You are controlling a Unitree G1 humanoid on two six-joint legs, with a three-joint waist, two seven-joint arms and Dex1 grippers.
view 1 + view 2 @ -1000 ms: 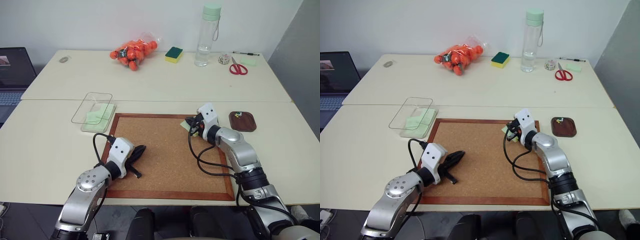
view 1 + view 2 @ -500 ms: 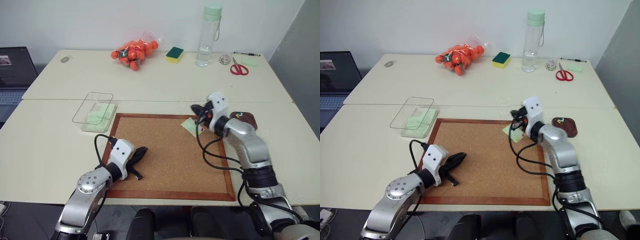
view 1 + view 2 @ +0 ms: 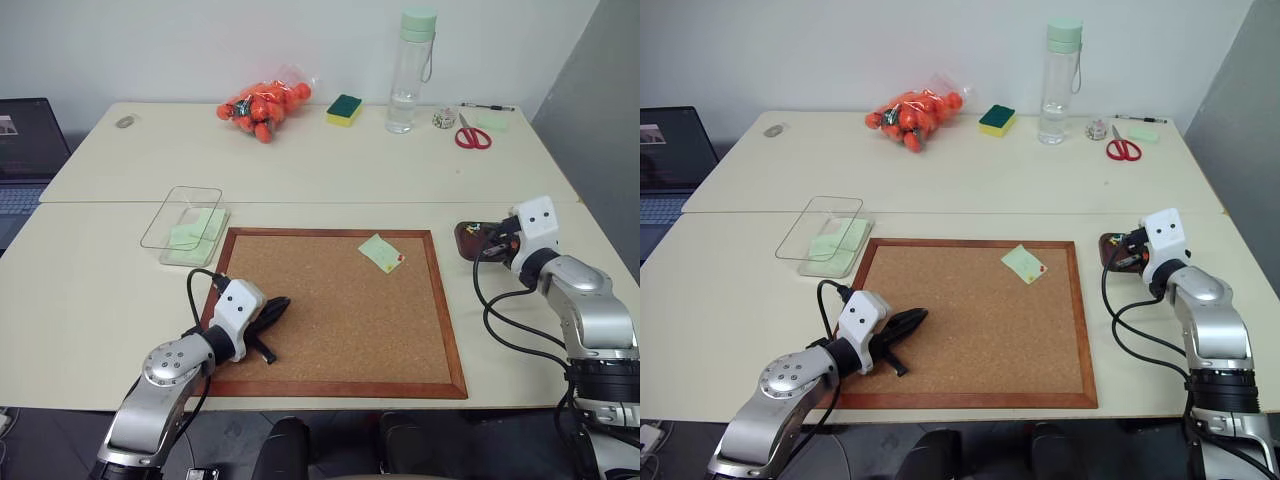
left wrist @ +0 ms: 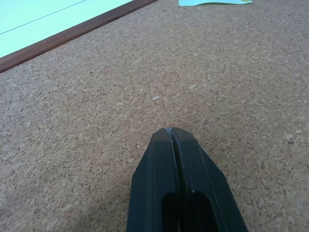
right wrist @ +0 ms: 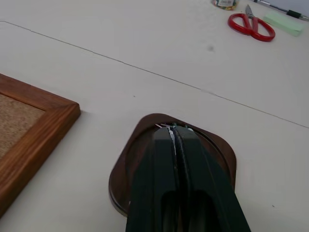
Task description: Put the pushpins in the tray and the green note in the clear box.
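Right gripper over the tray, fingers pressed together — whether a pin sits between the tips cannot be told.

The small dark tray lies on the table just right of the cork board; small pale pushpins show inside it, partly hidden by the fingers. The green note lies on the cork near the board's far right corner, with a red pushpin at its near edge. The clear box stands off the board's far left corner, with pale green notes inside. The left gripper is closed on nothing, its tips low over bare cork at the board's near left — contact cannot be judged.
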